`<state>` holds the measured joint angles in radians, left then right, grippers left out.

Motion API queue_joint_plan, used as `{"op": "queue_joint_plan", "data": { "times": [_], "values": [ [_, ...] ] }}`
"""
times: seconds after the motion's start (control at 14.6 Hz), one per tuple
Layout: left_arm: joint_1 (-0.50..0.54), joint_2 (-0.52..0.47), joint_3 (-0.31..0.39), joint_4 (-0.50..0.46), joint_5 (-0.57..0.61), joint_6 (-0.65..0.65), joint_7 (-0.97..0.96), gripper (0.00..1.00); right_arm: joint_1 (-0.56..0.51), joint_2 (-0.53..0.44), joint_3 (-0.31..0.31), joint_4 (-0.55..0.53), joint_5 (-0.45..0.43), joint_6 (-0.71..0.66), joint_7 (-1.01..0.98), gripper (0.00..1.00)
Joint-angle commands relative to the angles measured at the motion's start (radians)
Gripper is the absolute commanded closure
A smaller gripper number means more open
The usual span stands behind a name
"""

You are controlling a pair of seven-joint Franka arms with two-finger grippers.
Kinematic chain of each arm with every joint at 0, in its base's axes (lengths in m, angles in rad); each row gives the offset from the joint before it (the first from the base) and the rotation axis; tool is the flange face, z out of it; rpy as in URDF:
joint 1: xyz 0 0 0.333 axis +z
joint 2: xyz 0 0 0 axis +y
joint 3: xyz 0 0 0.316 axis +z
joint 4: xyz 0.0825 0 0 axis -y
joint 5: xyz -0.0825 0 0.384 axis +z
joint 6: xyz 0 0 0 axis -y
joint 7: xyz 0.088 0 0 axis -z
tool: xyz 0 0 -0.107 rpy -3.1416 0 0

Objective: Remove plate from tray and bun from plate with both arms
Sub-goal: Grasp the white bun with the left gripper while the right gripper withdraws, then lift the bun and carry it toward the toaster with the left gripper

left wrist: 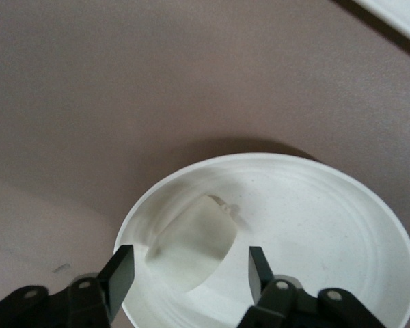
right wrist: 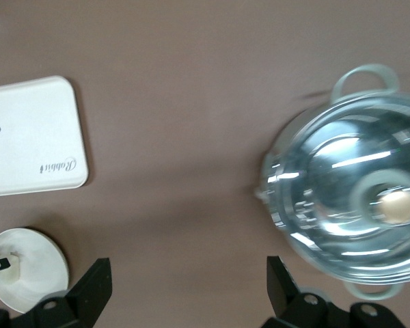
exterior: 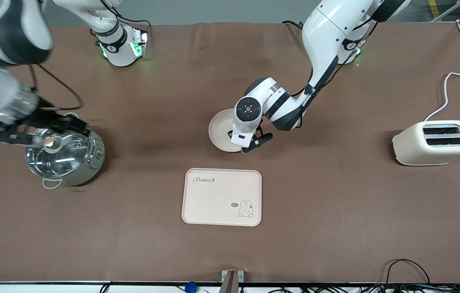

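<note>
Rabbit tray (exterior: pixel 221 197) lying nearest; left claw (left wrist: pixel 188 273) straddling the plate (exterior: pixel 218 131) rim, fingers apart, grasping nothing; right claw (right wrist: pixel 184 287) hanging released over the lidded pot (exterior: pixel 65 158).

Bare tablecloth (exterior: pixel 335 211) around tray (exterior: pixel 221 197), pot (exterior: pixel 67 156) and toaster (exterior: pixel 435 142) blocking table ends

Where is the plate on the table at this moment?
In the front view the plate lies mid-table, farther from the camera than the rabbit tray, directly under the left hand. The left wrist view shows its rim between that hand's fingers.
</note>
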<state>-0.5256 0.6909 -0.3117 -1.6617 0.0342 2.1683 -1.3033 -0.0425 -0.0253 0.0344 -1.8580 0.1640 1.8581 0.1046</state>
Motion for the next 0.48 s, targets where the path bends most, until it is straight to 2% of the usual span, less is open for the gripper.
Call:
{"op": "queue_joint_plan", "data": {
  "times": [0.0,0.14,0.27,0.41],
  "values": [
    [-0.004,0.012,0.002,-0.007,0.018,0.036,-0.022,0.34,0.007,-0.015,-0.033,0.09,-0.082,-0.068,-0.061,0.0],
    [-0.004,0.032,0.003,-0.007,0.018,0.062,-0.022,0.39,0.007,-0.01,-0.031,0.187,-0.17,-0.144,-0.135,0.0],
    [-0.004,0.042,0.005,-0.006,0.018,0.074,-0.022,0.44,-0.002,-0.013,-0.037,0.221,-0.184,-0.174,-0.143,0.0],
    [-0.004,0.041,0.003,-0.004,0.018,0.074,-0.024,0.57,0.007,-0.015,-0.083,0.221,-0.182,-0.177,-0.146,0.0]
  ]
}}
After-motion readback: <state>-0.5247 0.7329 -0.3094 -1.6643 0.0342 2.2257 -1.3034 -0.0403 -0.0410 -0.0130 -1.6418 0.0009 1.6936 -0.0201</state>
